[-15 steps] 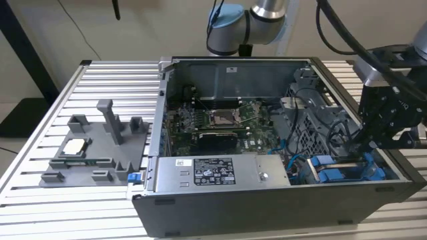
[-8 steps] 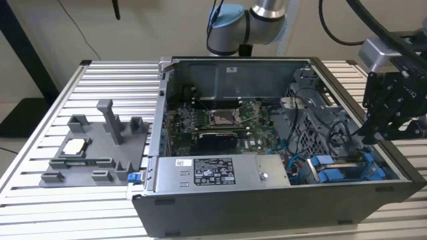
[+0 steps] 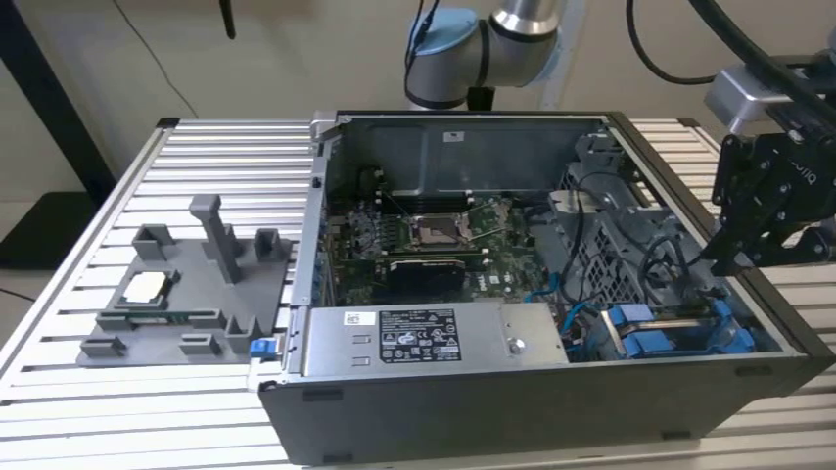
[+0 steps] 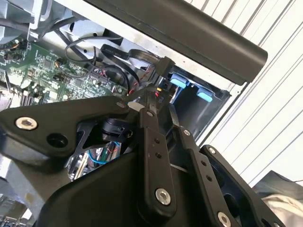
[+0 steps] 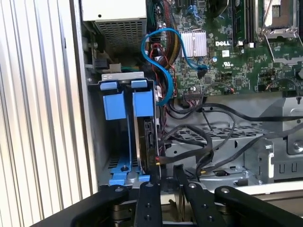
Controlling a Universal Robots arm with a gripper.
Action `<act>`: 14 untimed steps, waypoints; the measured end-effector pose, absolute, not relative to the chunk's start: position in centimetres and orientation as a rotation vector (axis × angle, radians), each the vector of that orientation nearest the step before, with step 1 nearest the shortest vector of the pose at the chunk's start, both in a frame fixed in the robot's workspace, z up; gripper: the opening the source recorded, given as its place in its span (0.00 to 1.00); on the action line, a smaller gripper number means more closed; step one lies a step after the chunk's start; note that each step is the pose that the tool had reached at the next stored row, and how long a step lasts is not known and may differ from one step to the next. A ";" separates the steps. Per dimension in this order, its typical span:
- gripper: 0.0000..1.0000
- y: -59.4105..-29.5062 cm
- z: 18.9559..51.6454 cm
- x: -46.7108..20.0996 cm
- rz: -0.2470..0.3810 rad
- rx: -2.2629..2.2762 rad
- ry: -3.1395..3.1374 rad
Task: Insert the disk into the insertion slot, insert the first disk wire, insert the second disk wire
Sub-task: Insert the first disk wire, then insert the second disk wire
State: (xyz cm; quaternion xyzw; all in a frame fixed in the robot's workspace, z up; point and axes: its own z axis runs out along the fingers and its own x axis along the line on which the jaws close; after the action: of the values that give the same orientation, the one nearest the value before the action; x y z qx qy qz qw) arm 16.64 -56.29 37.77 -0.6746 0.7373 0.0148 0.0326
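Note:
The disk (image 5: pixel 147 139) stands on edge inside the insertion slot (image 5: pixel 110 142), under the slot's blue tabs (image 5: pixel 128 101). In the exterior view the slot (image 3: pixel 673 338) is at the case's near corner on that view's right. My gripper (image 3: pixel 729 257) hangs above that side of the case. In both wrist views its fingertips (image 5: pixel 165 174) (image 4: pixel 149 97) are partly open on a small black plug (image 5: pixel 158 161) (image 4: pixel 159 88) of a disk wire. The plug, with red and yellow at its end, sits just beside the disk's rear edge. Its black wire (image 5: pixel 208 139) loops back over the perforated cage.
The open computer case (image 3: pixel 523 411) lies on a slatted table (image 3: pixel 78 411). A grey power-supply box (image 3: pixel 432 338) sits beside the slot. A blue cable (image 5: pixel 161 61) arcs from the motherboard (image 5: pixel 236 52). A grey fixture (image 3: pixel 183 294) stands at the exterior view's left.

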 end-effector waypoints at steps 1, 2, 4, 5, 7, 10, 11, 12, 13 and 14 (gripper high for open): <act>0.26 -56.2 37.8 16.8 0.046 -2.077 2.269; 0.26 -56.1 37.8 16.9 0.046 -2.076 2.269; 0.26 -56.1 37.8 16.9 0.046 -2.076 2.269; 0.26 -56.1 37.8 16.9 0.046 -2.076 2.269; 0.26 -56.1 37.8 16.9 0.045 -2.076 2.270; 0.26 -56.1 38.5 16.9 0.046 -2.076 2.269; 0.26 -56.0 38.8 16.9 0.046 -2.076 2.269; 0.26 -56.0 38.9 16.9 0.046 -2.077 2.269; 0.26 -55.9 38.9 17.0 0.046 -2.077 2.269; 0.26 -55.9 38.9 17.1 0.046 -2.077 2.269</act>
State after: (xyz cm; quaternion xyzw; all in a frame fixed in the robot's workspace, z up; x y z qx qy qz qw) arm 17.08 -55.89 38.95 -0.6747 0.7372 0.0150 0.0327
